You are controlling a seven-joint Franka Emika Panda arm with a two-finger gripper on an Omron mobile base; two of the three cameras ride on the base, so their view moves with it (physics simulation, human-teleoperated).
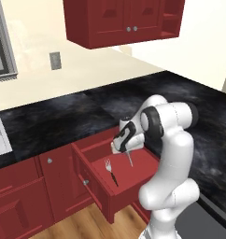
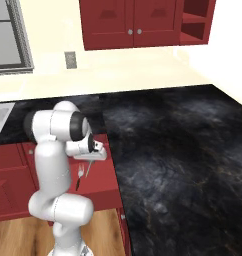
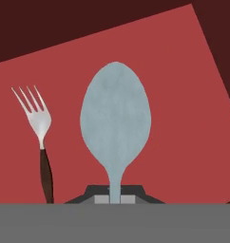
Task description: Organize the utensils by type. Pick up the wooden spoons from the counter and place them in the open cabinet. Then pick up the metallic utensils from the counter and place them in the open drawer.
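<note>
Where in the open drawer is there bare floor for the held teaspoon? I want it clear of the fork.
The drawer floor is bare right of the fork, under the teaspoon in the shut tool, toward the right wall. The left side by the fork is crowded.

Cream wall (image 1: 35,70) carries a grey outlet plate (image 1: 55,60); a grey-framed window (image 1: 3,46) sits left; red floor cabinets (image 1: 21,196) stand over wooden flooring (image 1: 82,224).

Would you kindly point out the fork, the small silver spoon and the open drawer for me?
fork (image 3: 37,121), hand view, on the neck below its tines.
small silver spoon (image 3: 115,118), hand view, on the middle of its bowl.
open drawer (image 1: 145,164), left base view, on its bare red floor.
</note>
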